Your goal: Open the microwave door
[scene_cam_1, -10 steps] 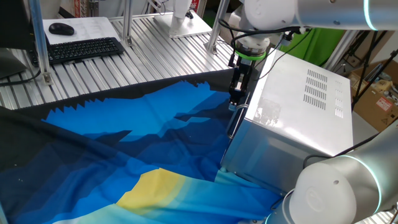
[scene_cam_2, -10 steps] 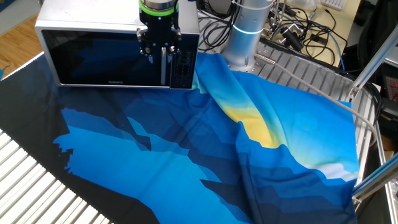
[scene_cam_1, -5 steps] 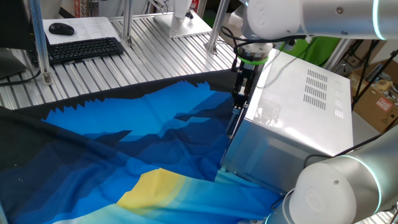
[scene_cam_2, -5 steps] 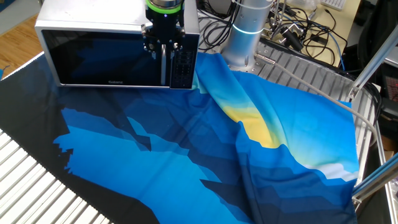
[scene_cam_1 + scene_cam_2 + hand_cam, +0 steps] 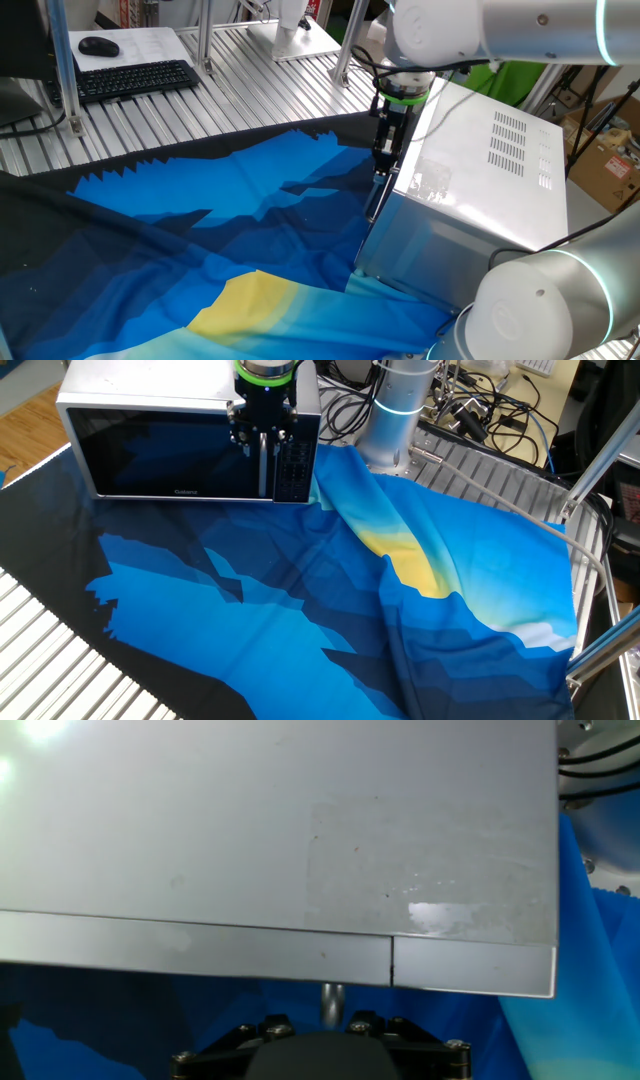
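Observation:
The silver microwave (image 5: pixel 490 170) stands on the cloth with its dark glass microwave door (image 5: pixel 170 455) shut flush. A slim vertical silver handle (image 5: pixel 263 478) runs beside the control panel (image 5: pixel 295 465). My gripper (image 5: pixel 262 448) hangs down over the microwave's front top edge, one finger on each side of the handle's upper end, jaws apart and not pinching it. In the first fixed view the gripper (image 5: pixel 384 160) sits at the front corner above the handle (image 5: pixel 375 200). In the hand view the handle's top (image 5: pixel 328 1002) shows between the finger bases, under the casing top (image 5: pixel 280 820).
A blue and yellow cloth (image 5: pixel 300 600) covers the table. The arm's base (image 5: pixel 390 420) and a tangle of cables (image 5: pixel 480 410) are right of the microwave. A keyboard (image 5: pixel 135 78) and mouse (image 5: pixel 98 46) lie at the far side. Metal posts (image 5: pixel 600 460) stand at the right.
The gripper shifted a little sideways along the door's top edge, coming to sit over the handle; it has stayed still for the last half second. The door has not moved.

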`<action>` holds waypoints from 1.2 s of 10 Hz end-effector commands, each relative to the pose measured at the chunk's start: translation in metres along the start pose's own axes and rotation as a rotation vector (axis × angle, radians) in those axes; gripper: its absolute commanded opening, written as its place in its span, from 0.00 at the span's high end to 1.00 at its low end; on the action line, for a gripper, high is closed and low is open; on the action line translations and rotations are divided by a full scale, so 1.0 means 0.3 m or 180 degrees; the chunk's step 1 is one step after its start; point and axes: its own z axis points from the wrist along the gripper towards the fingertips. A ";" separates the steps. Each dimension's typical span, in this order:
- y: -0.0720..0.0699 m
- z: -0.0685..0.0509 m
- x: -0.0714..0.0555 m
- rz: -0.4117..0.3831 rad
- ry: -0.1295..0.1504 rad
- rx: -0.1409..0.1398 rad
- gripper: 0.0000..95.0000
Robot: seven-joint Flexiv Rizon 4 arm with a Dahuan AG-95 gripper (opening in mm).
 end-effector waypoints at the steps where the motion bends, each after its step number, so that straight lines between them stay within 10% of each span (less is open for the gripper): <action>1: 0.009 0.010 0.011 -0.0014 -0.0015 -0.0005 0.60; 6: 0.006 0.036 0.017 -0.0038 -0.0065 -0.0062 0.60; 12: 0.007 0.037 0.018 0.0137 0.0000 0.0211 0.60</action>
